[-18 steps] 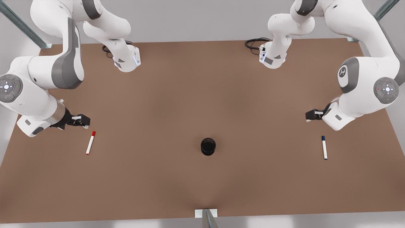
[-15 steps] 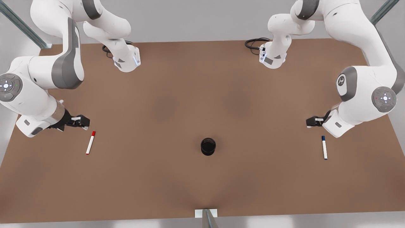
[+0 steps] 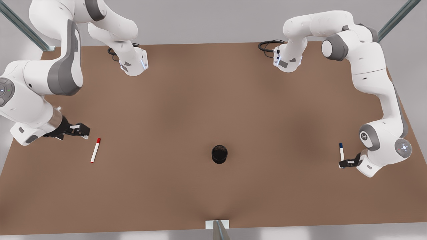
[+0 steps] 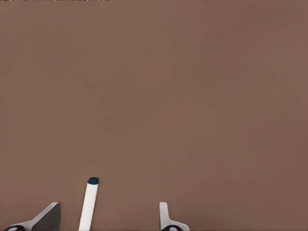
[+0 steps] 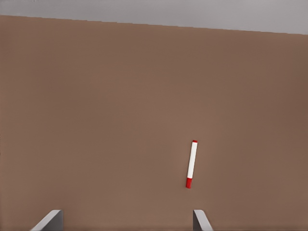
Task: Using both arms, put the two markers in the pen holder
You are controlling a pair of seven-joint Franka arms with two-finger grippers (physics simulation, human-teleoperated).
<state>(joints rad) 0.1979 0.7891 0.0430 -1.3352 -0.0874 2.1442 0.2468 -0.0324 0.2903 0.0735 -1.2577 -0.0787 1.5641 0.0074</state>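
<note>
No readable text, label, brand or number stands on anything here. The only sign is a small white emblem on the grey joint cover of the white robot arm [image 3: 365,136] at the front view's right, too small to make out.

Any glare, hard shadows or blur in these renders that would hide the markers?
Front view: even, soft light, only faint darker patches on the table; no glare; red marker, blue marker and pen holder read cleanly. Left wrist view: the blue marker is crisp between the left tool's open fingers. Right wrist view: the red marker is sharp, with barely any shadow.
</note>
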